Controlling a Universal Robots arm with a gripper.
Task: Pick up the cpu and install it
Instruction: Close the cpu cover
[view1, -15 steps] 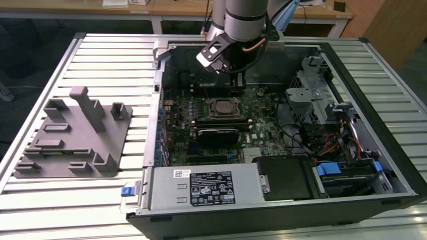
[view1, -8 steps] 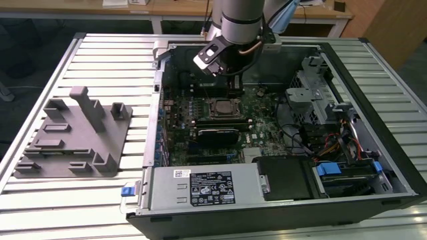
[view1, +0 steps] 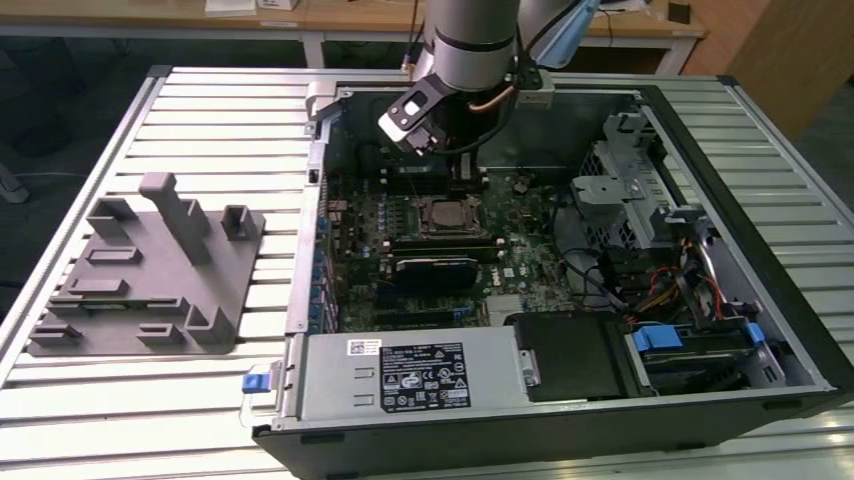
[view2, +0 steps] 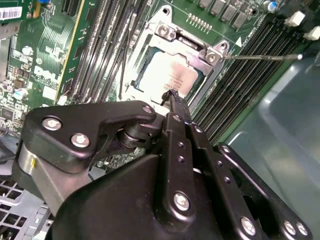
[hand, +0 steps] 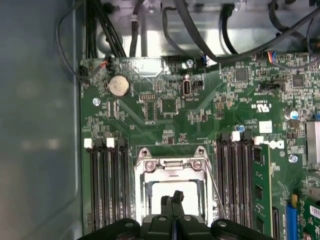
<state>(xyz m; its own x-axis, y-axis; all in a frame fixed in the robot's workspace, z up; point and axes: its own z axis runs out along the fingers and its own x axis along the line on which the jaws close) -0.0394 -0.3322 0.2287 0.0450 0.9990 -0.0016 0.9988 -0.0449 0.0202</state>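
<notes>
Black jointed metal hand (view2: 172, 96): closed tight, fingertips pressed together, nothing gripped between them. Hovers over the edge of the small flat square cpu with the silvery-white metal top (view2: 167, 75); touching or just clear, cannot tell. Cpu flat inside the silver steel socket frame (view2: 210, 56) on the green motherboard (view2: 45, 50), with black memory slots (hand: 107, 190) on either side. Beside the frame, a thin wire lever (view2: 260, 57) sticking out. By the look of it, pickup done and cpu already in the socket. Calls next for a gentle, square touch, clear of frame and lever.
</notes>
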